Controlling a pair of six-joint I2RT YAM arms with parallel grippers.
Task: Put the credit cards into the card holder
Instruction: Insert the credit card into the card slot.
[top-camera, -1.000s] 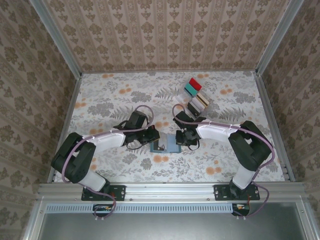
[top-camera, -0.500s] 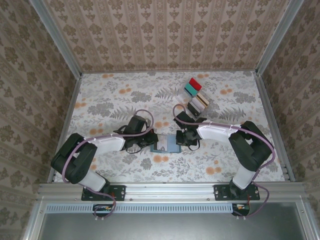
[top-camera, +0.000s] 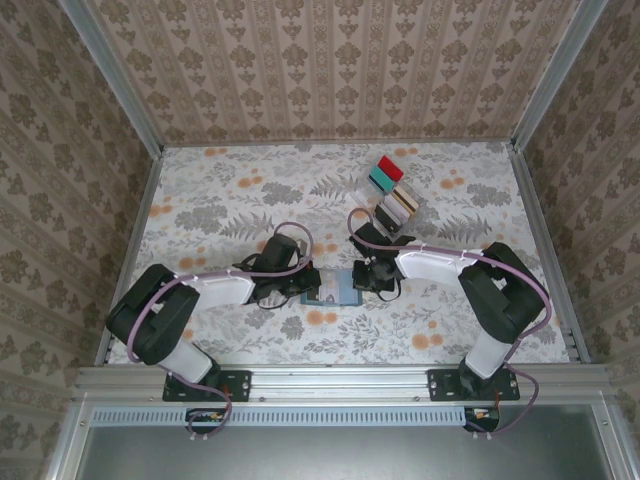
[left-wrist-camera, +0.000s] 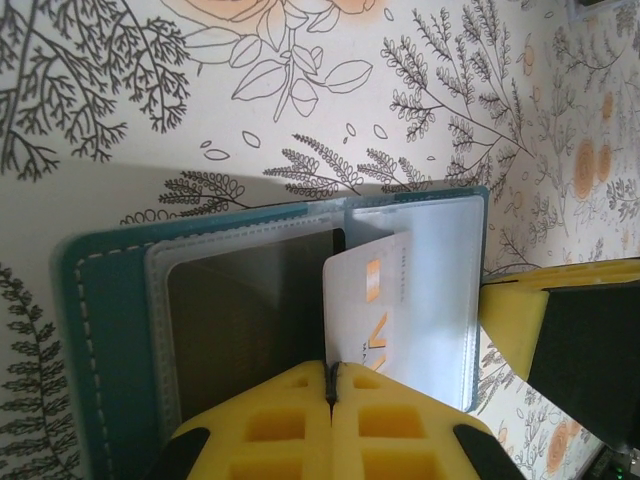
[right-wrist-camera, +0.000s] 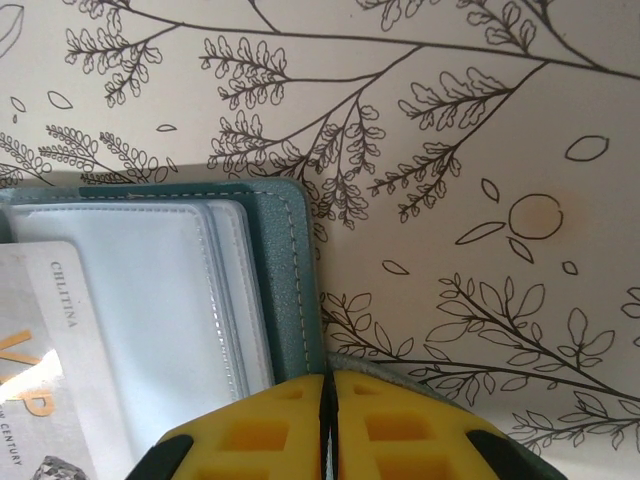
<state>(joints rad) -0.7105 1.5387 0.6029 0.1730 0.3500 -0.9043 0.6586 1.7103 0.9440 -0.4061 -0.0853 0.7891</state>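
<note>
- since a second ago your left arm has come down a little, and its wrist now sits against the left end of the card holder (top-camera: 338, 290). your right arm has barely shifted.
- your left fingers (left-wrist-camera: 322, 385) are clenched on a white card (left-wrist-camera: 365, 300) with orange lettering, the pads pressed together over its near edge.
- that card lies over one pale inner panel of the holder, close to the centre fold. you cannot tell from the left wrist view whether its far edge is under the clear pocket or only on top of it.
- the card holder (left-wrist-camera: 110, 330) lies open and flat on the table between your two wrists, a teal border around its clear pockets.
- your right fingers (right-wrist-camera: 318, 392) are pinched together on the holder's teal outer edge (right-wrist-camera: 285, 260).
- in your right wrist view the white card (right-wrist-camera: 40, 340) shows at the lower left, on the pale panel.
- the spare cards (top-camera: 398, 205) stand in the clear tray (top-camera: 385, 170) farther back on the right, well apart from the holder.
</note>
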